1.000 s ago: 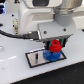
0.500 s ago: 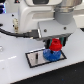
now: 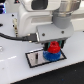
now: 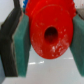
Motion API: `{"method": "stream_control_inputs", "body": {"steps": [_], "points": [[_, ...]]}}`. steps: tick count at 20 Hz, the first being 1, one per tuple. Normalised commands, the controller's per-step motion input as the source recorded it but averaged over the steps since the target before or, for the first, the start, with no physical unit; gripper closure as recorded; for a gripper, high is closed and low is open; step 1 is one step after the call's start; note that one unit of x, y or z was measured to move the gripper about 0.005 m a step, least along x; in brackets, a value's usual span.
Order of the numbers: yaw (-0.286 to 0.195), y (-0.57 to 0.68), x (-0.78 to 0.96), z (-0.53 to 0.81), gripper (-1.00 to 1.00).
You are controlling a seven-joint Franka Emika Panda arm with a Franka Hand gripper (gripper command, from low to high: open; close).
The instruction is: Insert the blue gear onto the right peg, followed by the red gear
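In the exterior view my gripper (image 3: 52,46) is low over the white black-rimmed plate (image 3: 33,58), shut on the red gear (image 3: 53,48). The red gear sits right above the blue gear (image 3: 53,55), which lies on the plate at its right end. The right peg is hidden under the gears. The left peg (image 3: 36,56) shows as a thin dark pin. In the wrist view the red gear (image 4: 50,31) fills the middle with its dark centre hole, squeezed between my two green-padded fingers (image 4: 21,45).
The plate lies on a white table (image 3: 15,72). A black cable (image 3: 15,36) runs from the exterior view's left to the arm's wrist. The big white arm body (image 3: 35,15) blocks the back of the scene.
The gripper with the red gear has come down a little toward the blue gear. The blue gear and the plate have not moved.
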Motion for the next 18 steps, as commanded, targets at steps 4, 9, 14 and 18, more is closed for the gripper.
{"method": "stream_control_inputs", "body": {"steps": [4,9,14,18], "points": [[0.0,0.03,0.07,-0.07,1.0],[0.0,-0.01,0.1,0.06,1.0],[0.0,0.0,0.16,0.21,1.0],[0.0,0.08,0.25,-0.03,1.0]]}}
